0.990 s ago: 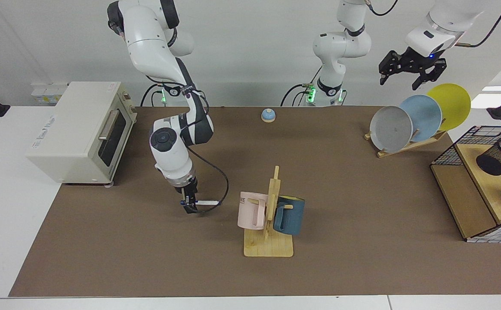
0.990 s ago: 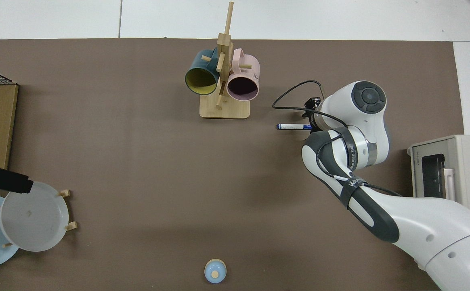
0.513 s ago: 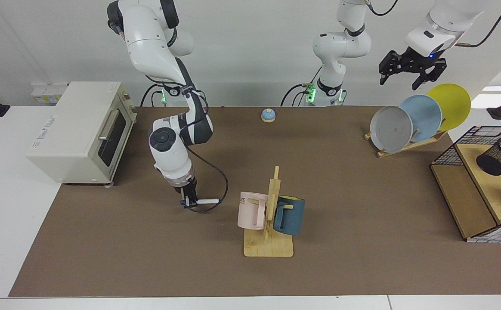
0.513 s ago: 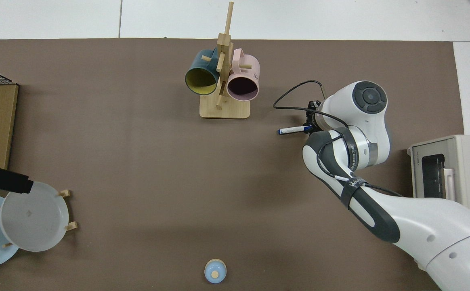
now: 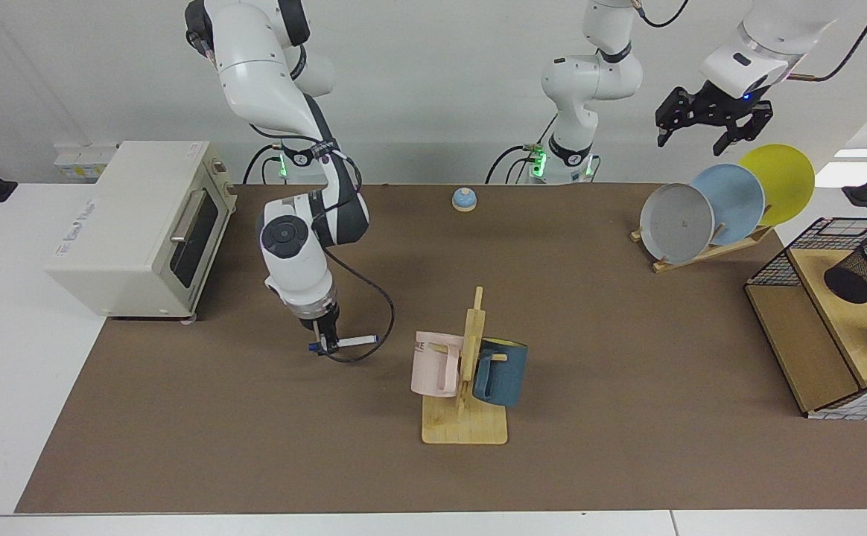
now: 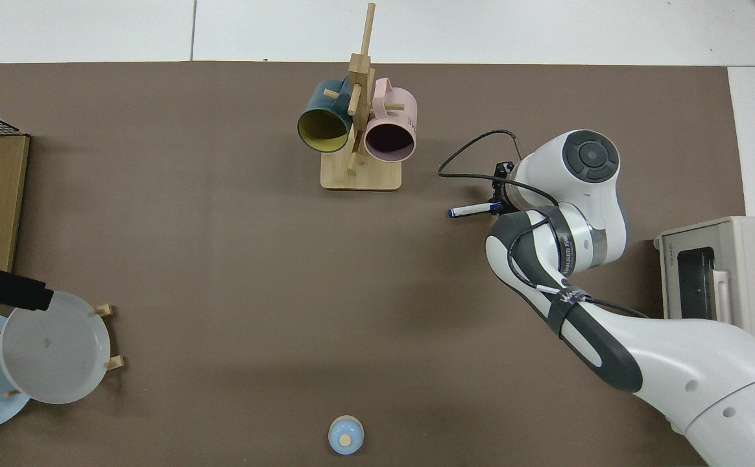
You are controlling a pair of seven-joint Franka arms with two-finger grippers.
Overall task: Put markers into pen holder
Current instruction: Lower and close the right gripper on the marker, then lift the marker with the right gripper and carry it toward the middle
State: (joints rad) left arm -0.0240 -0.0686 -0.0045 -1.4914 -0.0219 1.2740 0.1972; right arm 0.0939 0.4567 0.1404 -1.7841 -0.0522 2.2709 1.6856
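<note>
Two arms are seen with glossy white shells and dark grey to black bands at the joints. Near the toaster oven [image 5: 139, 223], the right arm's round joint cap [image 5: 283, 234] is dark grey with a ringed centre, and a black strap with white lettering is wrapped around its forearm. A thin black cable is looped from its wrist beside the small black right gripper [image 5: 323, 344]. Farther from the toaster oven, green lights are shown at both arm bases. The left gripper [image 5: 709, 123] is black and angular, with a small blue light above it and a black cable behind.
</note>
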